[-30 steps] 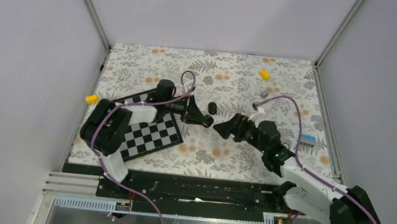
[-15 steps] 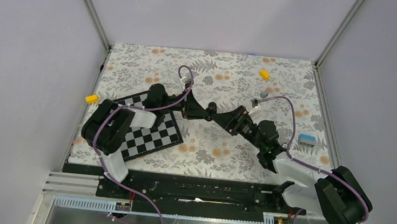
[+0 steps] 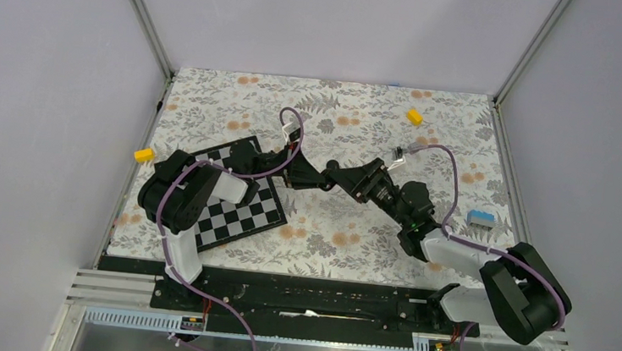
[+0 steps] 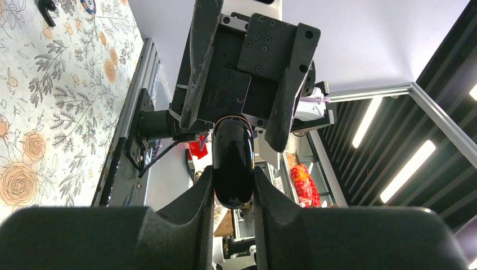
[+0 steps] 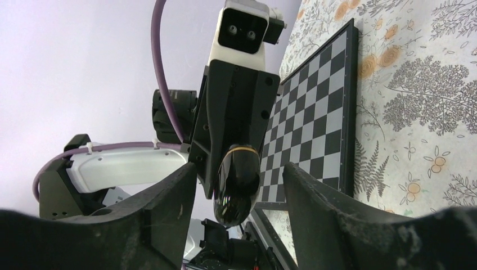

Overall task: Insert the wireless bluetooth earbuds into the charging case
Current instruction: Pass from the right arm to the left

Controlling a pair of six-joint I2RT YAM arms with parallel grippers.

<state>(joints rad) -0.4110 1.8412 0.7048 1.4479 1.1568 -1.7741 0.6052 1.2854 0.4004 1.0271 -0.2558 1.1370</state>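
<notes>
The charging case (image 4: 232, 163) is a glossy black pebble, held end-out between the pads of my left gripper (image 4: 232, 179), which is shut on it. My right gripper (image 5: 239, 194) faces the left one head-on. Its jaws stand on either side of the case's (image 5: 237, 183) free end, with a gap on each side, open. In the top view the left gripper (image 3: 322, 182) and the right gripper (image 3: 343, 178) meet tip to tip above the cloth, and the case is hidden between them. The earbuds do not show in any view.
A chessboard (image 3: 237, 203) lies under the left arm. A small black rounded thing (image 3: 331, 167) sits on the cloth just behind the grippers; I cannot tell what it is. Yellow blocks (image 3: 415, 116) (image 3: 144, 155), a small grey piece (image 3: 400, 154) and a blue-and-white item (image 3: 480, 217) lie further off.
My right gripper has moved left and up to the left gripper's tip, and its jaws have narrowed around the case. The left gripper has swung slightly up, still shut on the case.
</notes>
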